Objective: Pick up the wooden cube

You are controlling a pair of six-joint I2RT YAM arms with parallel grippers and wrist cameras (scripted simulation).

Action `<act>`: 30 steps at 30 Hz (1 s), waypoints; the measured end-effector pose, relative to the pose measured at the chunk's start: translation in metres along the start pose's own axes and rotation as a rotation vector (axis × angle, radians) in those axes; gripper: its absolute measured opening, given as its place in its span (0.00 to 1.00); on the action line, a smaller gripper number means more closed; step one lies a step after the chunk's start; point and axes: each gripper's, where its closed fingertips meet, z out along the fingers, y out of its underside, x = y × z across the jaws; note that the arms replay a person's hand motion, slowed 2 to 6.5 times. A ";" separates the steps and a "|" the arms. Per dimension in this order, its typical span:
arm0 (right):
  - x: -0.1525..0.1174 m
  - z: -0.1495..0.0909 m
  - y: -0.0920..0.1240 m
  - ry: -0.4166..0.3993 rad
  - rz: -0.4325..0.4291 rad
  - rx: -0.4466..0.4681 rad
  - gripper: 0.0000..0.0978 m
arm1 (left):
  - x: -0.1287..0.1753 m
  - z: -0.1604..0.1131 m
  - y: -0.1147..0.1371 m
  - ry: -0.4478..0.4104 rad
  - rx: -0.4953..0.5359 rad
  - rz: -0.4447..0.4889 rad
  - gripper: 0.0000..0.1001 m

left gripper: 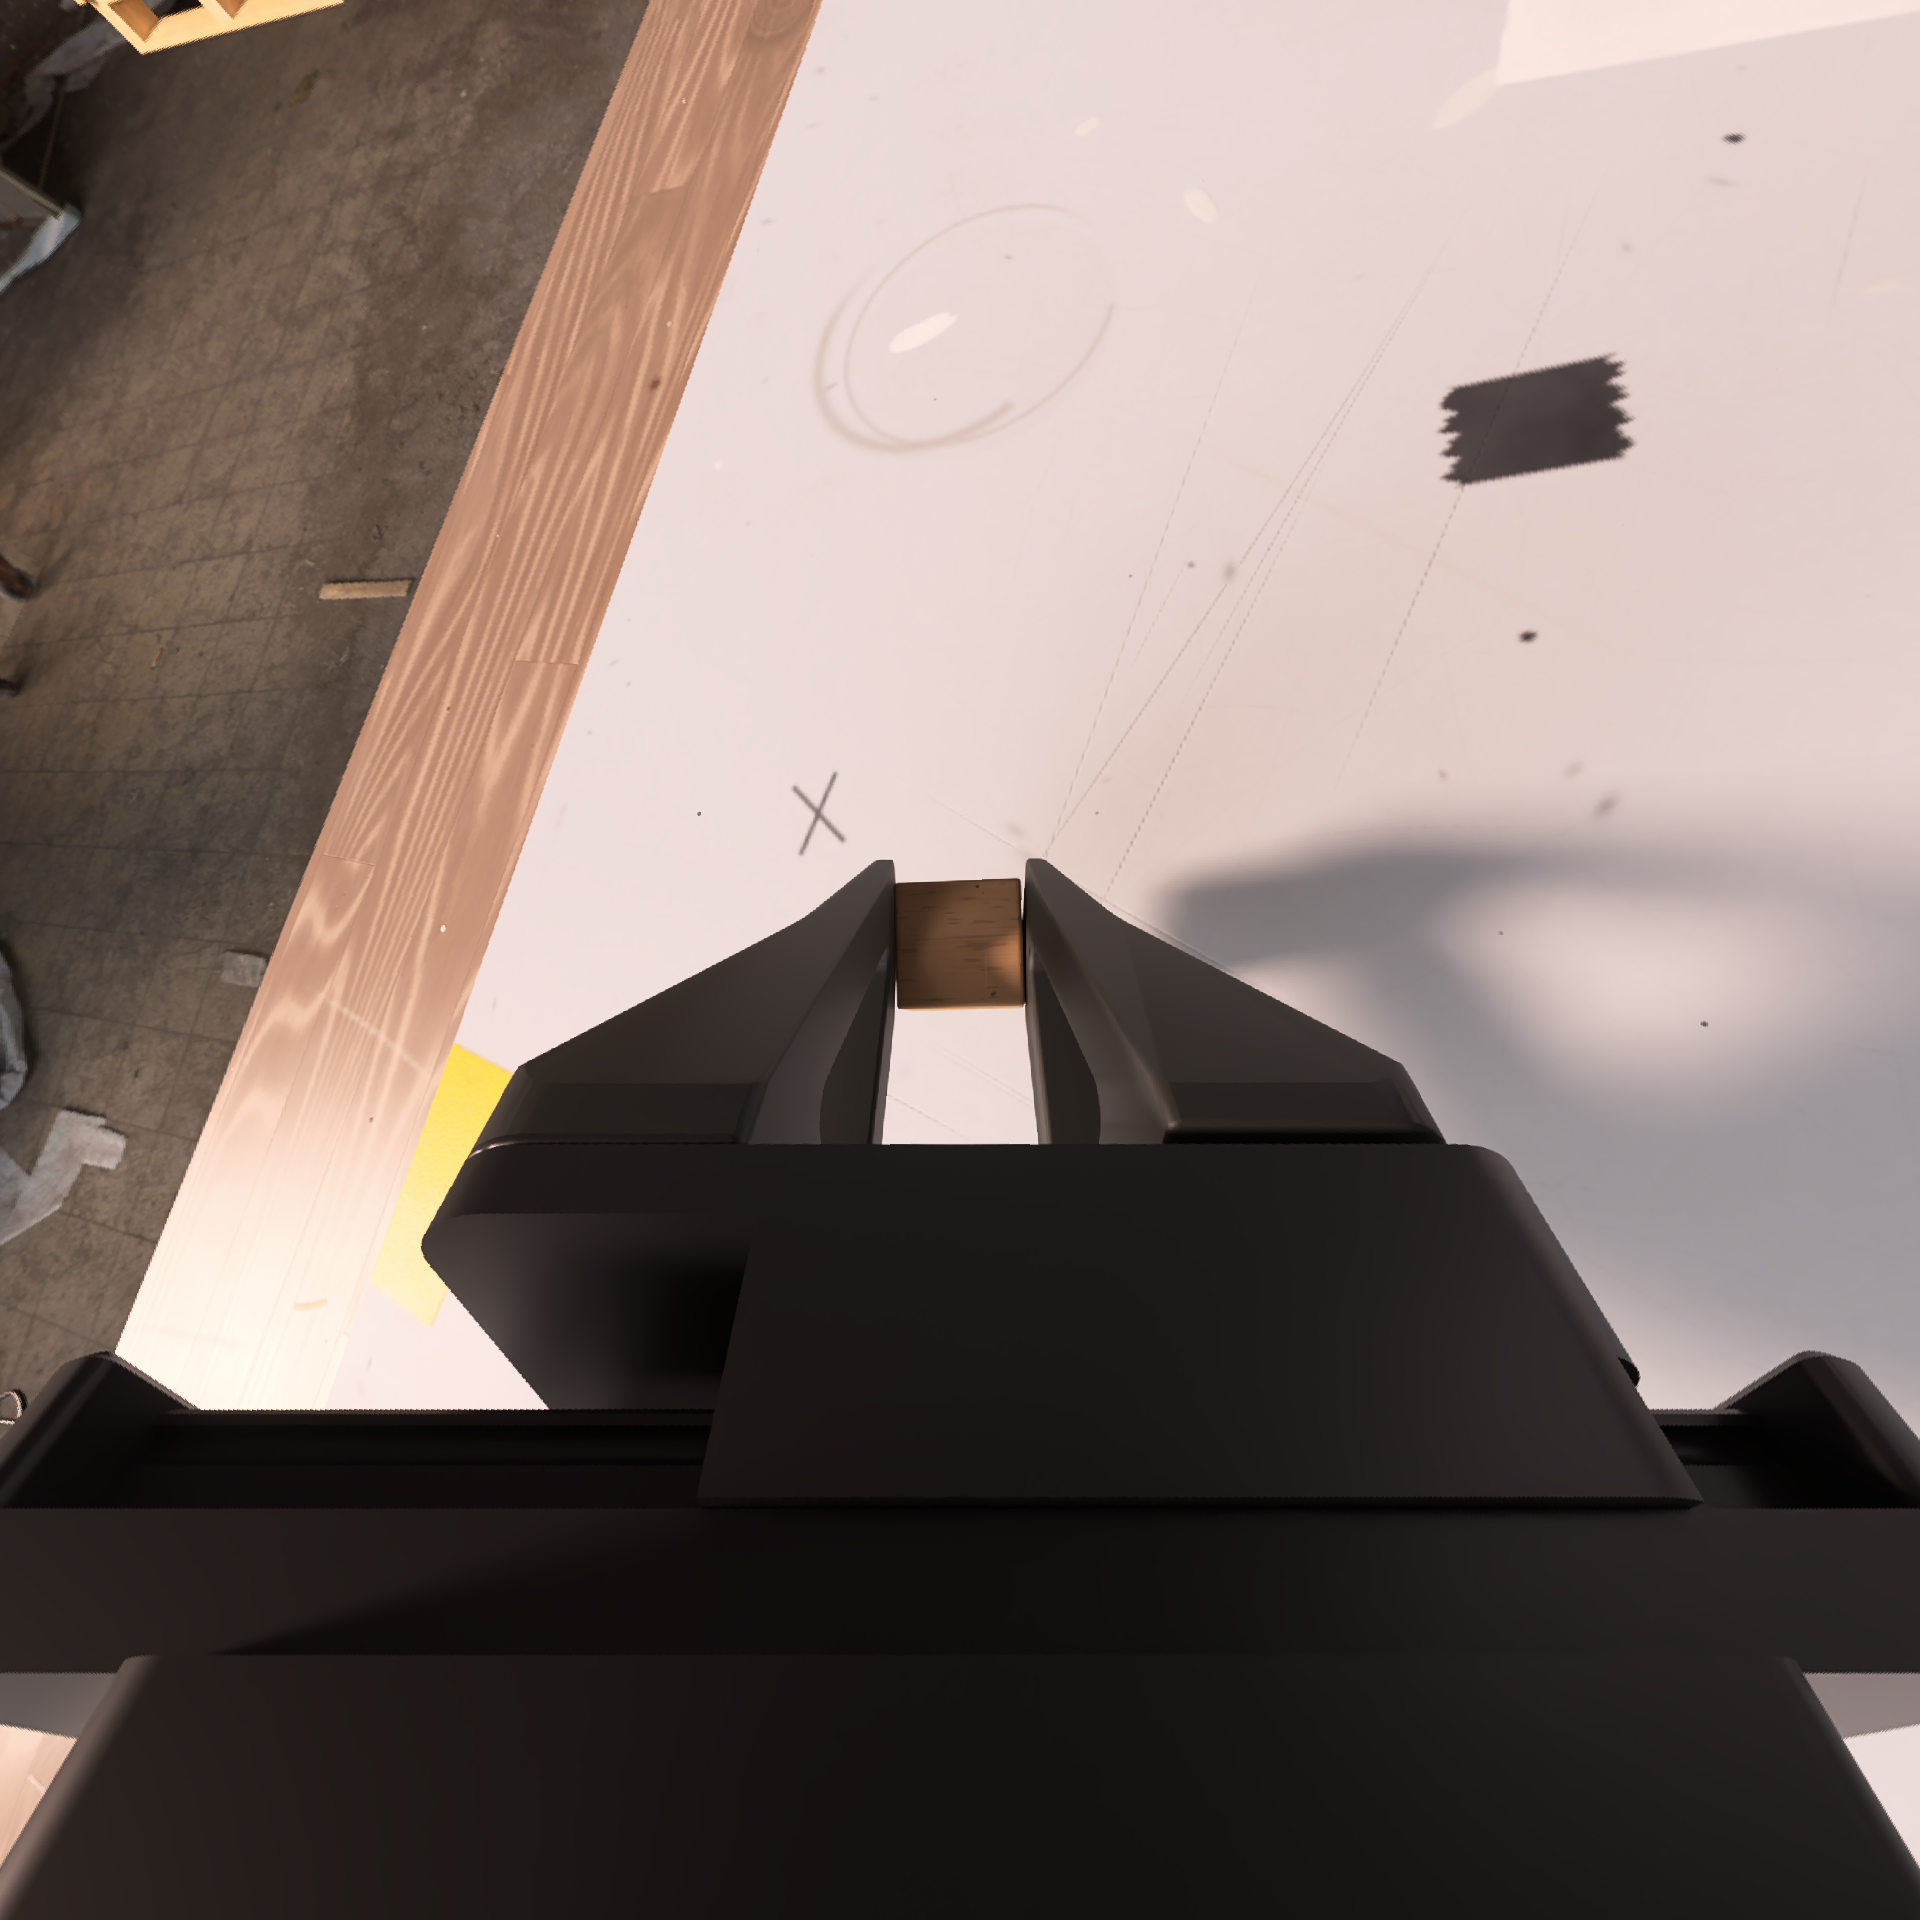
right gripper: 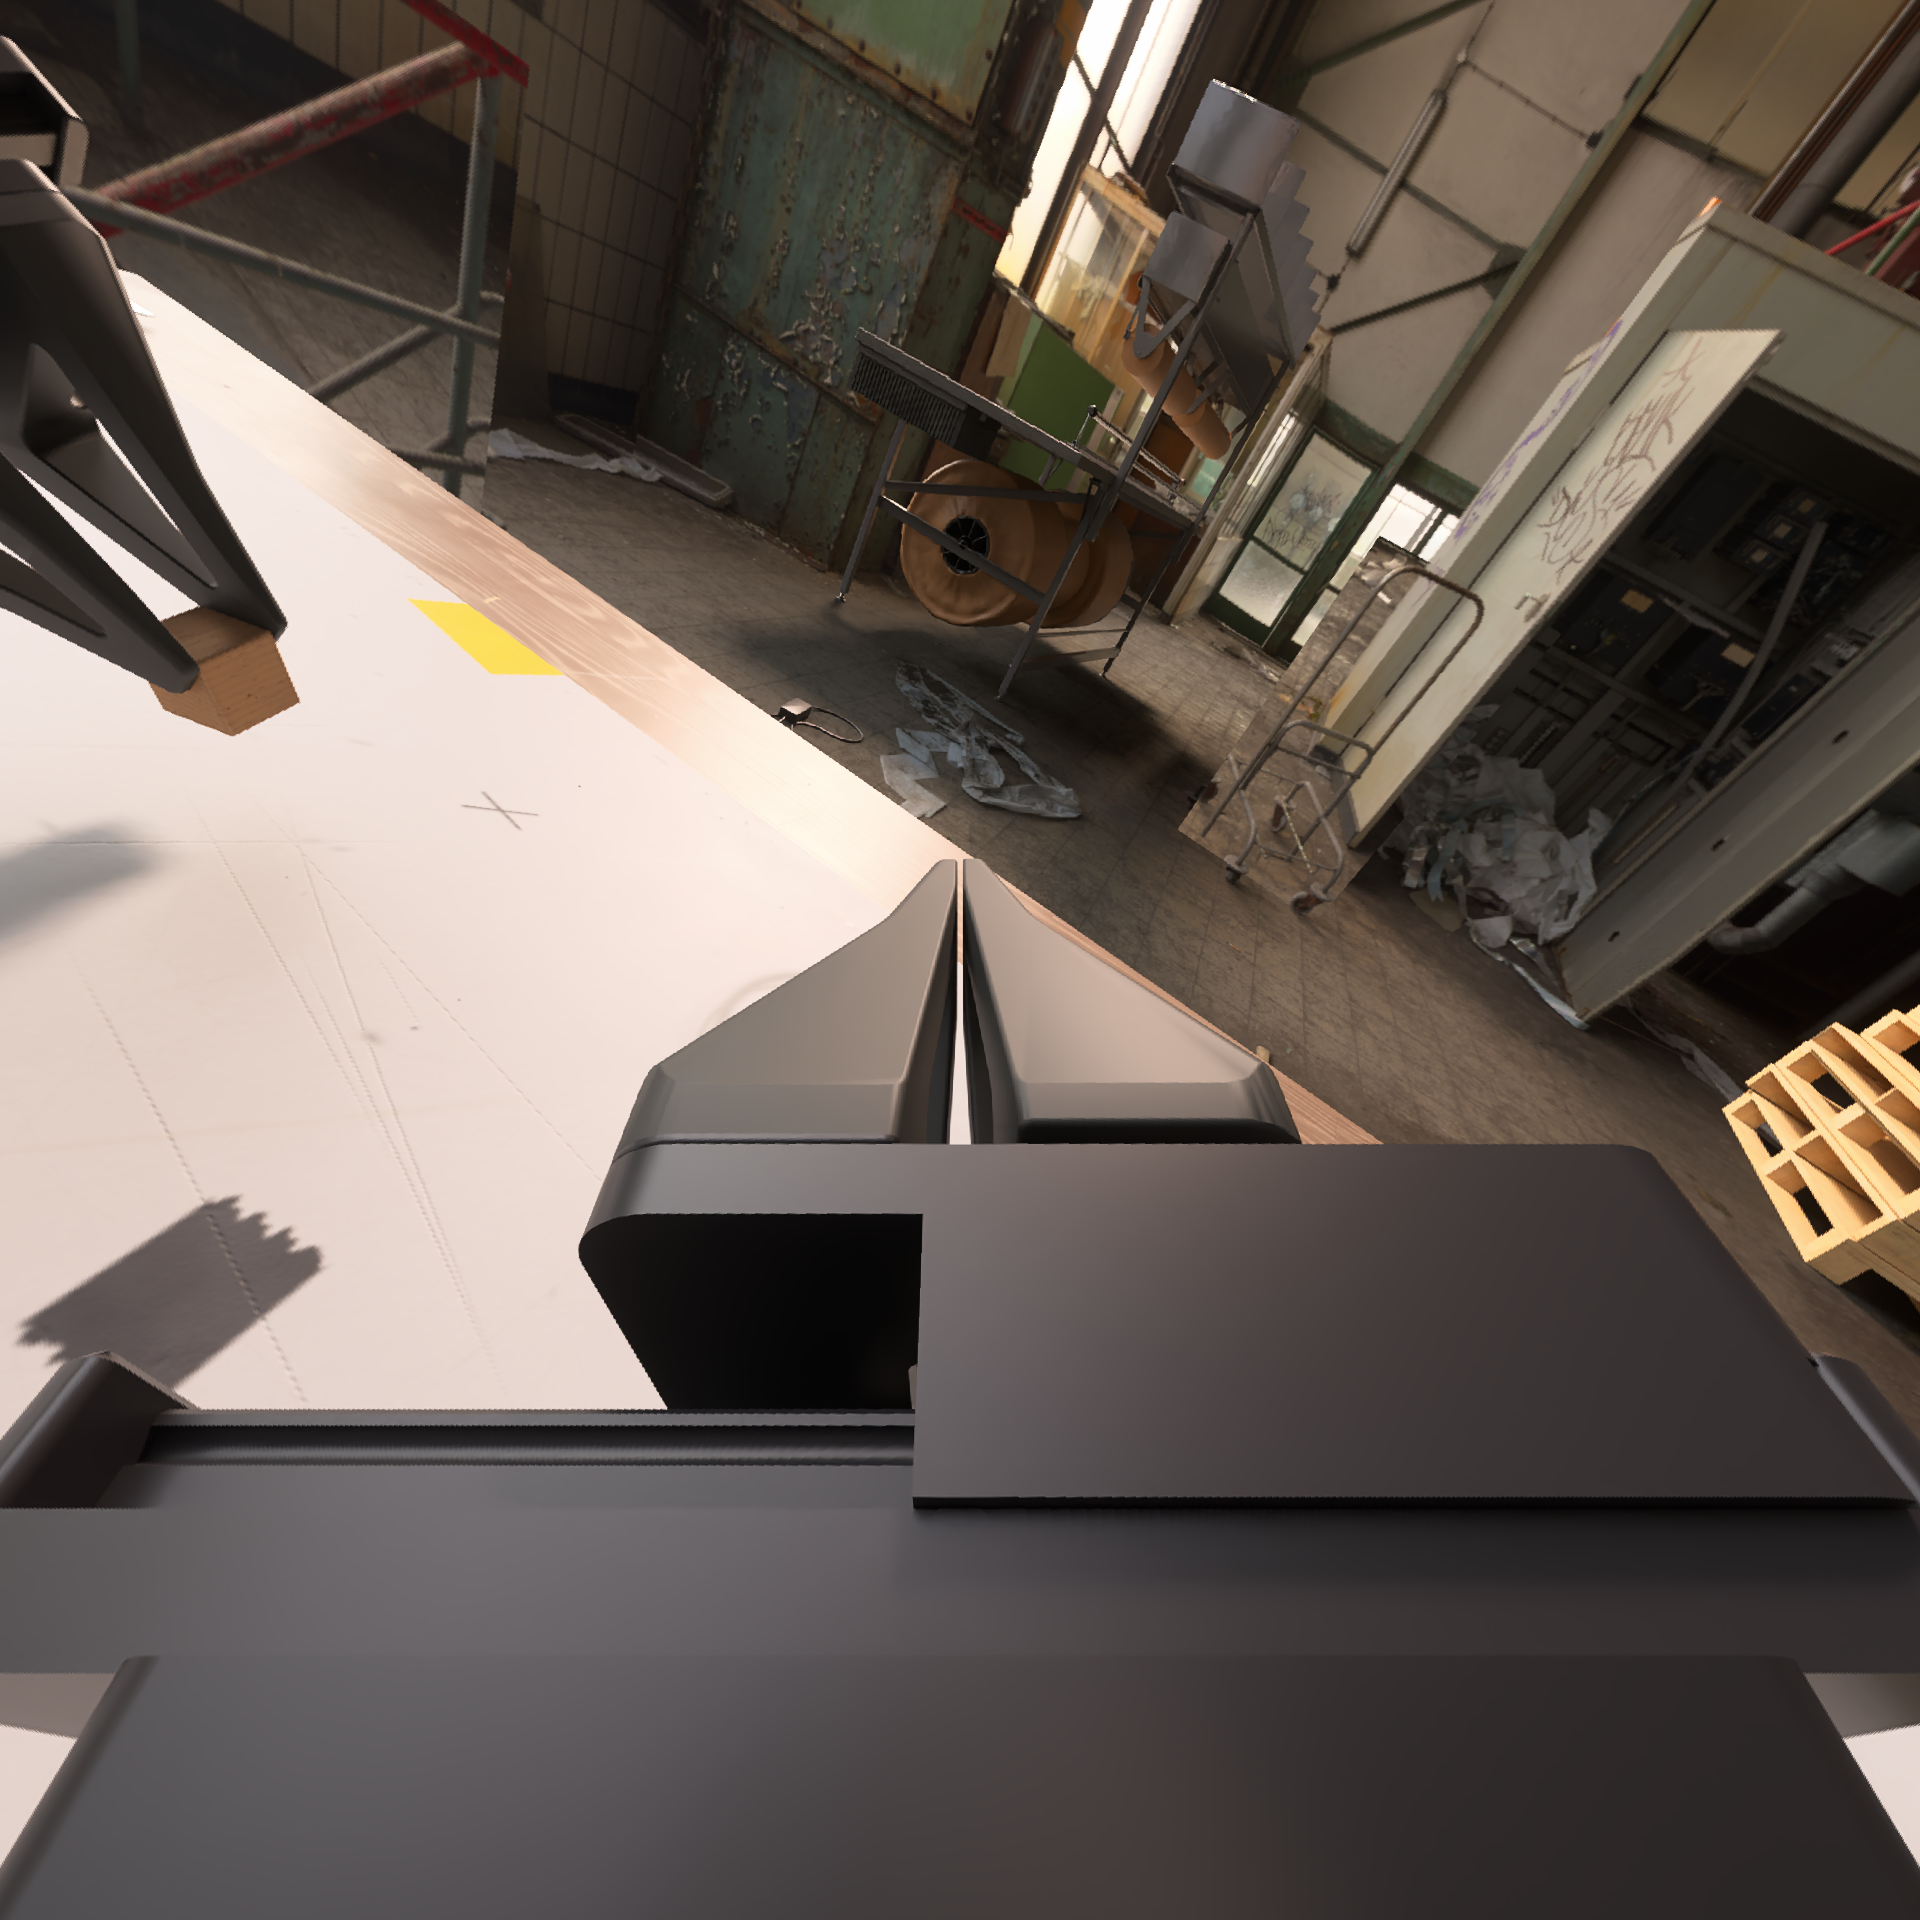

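Between the left gripper (left gripper: 958,883) fingertips sits the wooden cube (left gripper: 958,941), clamped on both sides, clear of the table (left gripper: 1299,644). Right gripper (right gripper: 959,868) clenched, holding nothing.

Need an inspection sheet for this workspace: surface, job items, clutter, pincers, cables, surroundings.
Surface: white table top with a wood edge strip; pencil cross, ring stain, yellow patch.
Job's things: wooden cube held between the left pincer's fingers, clear of the table in the right wrist view.
Clutter: nothing seen on the table.
Grippers: left pincer shut on the cube; right pincer shut, holding nothing, near the table edge.
Cables: nothing seen on the table.
Surroundings: tiled floor with paper litter, metal cabinet, wooden pallets.
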 end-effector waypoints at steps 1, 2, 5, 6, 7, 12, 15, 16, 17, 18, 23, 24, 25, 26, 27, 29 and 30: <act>0.000 0.000 0.000 0.000 0.000 0.000 0.01 | 0.000 0.000 0.000 0.002 0.000 -0.001 0.20; 0.000 0.000 0.000 0.000 0.000 0.000 0.01 | 0.000 0.000 0.000 0.004 0.000 -0.003 0.20; 0.000 0.000 0.000 0.000 0.000 0.000 0.01 | 0.001 0.001 0.001 0.010 0.000 -0.006 0.20; 0.000 0.000 0.000 0.000 0.000 0.000 0.01 | 0.001 0.001 0.001 0.012 -0.001 -0.008 0.20; 0.000 0.000 0.000 0.000 0.000 0.000 0.01 | 0.001 0.001 0.002 0.013 -0.001 -0.009 0.20; 0.000 0.000 0.000 0.002 0.000 -0.001 0.01 | 0.001 0.002 0.003 0.020 -0.006 -0.014 0.20; 0.001 0.000 0.000 0.003 0.000 -0.001 0.01 | 0.002 0.003 0.003 0.024 -0.010 -0.018 0.20; 0.001 0.000 0.000 0.003 0.000 -0.001 0.01 | 0.002 0.003 0.004 0.025 -0.011 -0.019 0.20; 0.001 0.000 0.000 0.004 0.000 -0.002 0.01 | 0.002 0.003 0.004 0.027 -0.013 -0.021 0.20; 0.001 0.000 0.000 0.004 0.000 -0.002 0.01 | 0.002 0.003 0.004 0.028 -0.014 -0.022 0.20; 0.001 0.000 0.000 0.005 0.000 -0.002 0.01 | 0.002 0.004 0.006 0.032 -0.026 -0.028 0.20; 0.001 0.000 0.000 0.006 0.000 -0.002 0.01 | 0.002 0.004 0.007 0.033 -0.029 -0.028 0.20; 0.001 0.000 0.000 0.006 0.000 -0.002 0.01 | 0.002 0.005 0.007 0.034 -0.032 -0.029 0.20; 0.001 0.000 0.000 0.006 -0.001 -0.003 0.01 | 0.002 0.005 0.008 0.034 -0.034 -0.029 0.20; 0.001 0.000 0.000 0.006 -0.001 -0.003 0.01 | 0.002 0.005 0.009 0.035 -0.037 -0.030 0.20; 0.001 0.000 0.000 0.006 -0.001 -0.003 0.01 | 0.001 0.005 0.010 0.035 -0.043 -0.030 0.20; 0.001 0.000 0.000 0.006 -0.001 -0.003 0.01 | 0.001 0.006 0.010 0.035 -0.046 -0.031 0.20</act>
